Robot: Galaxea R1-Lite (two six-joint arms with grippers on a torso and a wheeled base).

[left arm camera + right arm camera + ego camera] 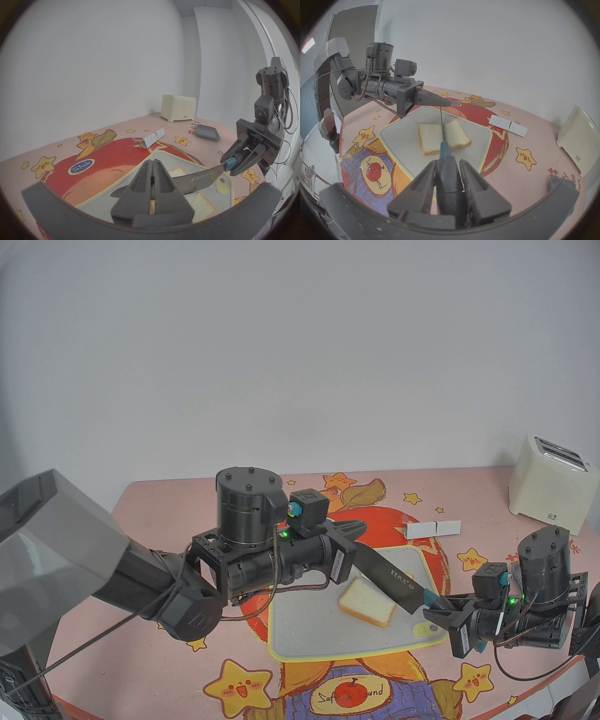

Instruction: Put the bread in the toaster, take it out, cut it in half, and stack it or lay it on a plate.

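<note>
A pink, cartoon-printed table stands against a plain white wall. Over it, the right gripper is clamped on the teal handle of a knife, whose blade runs edge-down across the middle of the bread. The left gripper, fingers pressed together, sits over the blade's far end; whether it touches the blade I cannot tell. The slice lies flat on a grey cutting board. Farther off are the toaster, with no bread standing out of its slots, and a small dark plate. By my judgement the toasting is done and the cut is under way. Whether the blade is through is unclear, and plating remains.
</note>
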